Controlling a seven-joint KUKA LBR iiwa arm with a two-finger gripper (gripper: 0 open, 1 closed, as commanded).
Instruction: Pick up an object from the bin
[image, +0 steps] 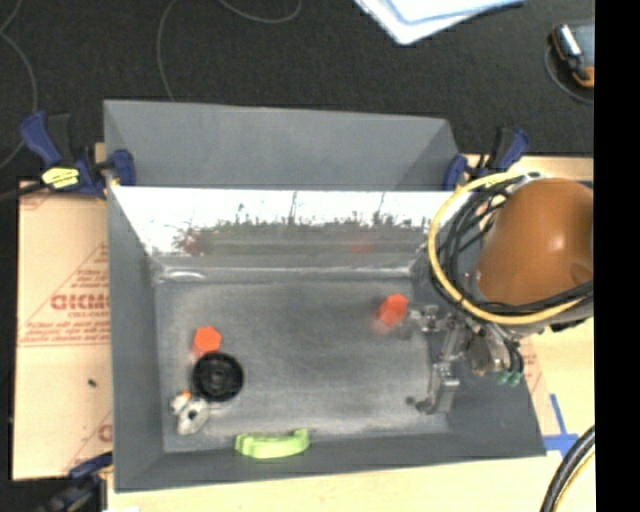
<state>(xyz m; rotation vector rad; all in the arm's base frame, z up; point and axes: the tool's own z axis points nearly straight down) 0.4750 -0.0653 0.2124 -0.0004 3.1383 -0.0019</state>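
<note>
Robot reaches in from view right. Wrist carries a rounded orange cover (530, 245). Black and yellow cables (447, 270) loop round the cover's left side. End effector (435, 362) hangs below-left of the cover, its grey metal parts extending leftward and down in frame. Wrist tilted toward view left.

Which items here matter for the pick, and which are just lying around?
Job: grey bin; gripper, at its right side; small orange block, the thing nearest the gripper.
Lying about, bin's left: orange piece; black round disc; whitish bit; green curved piece by the front wall.
</note>
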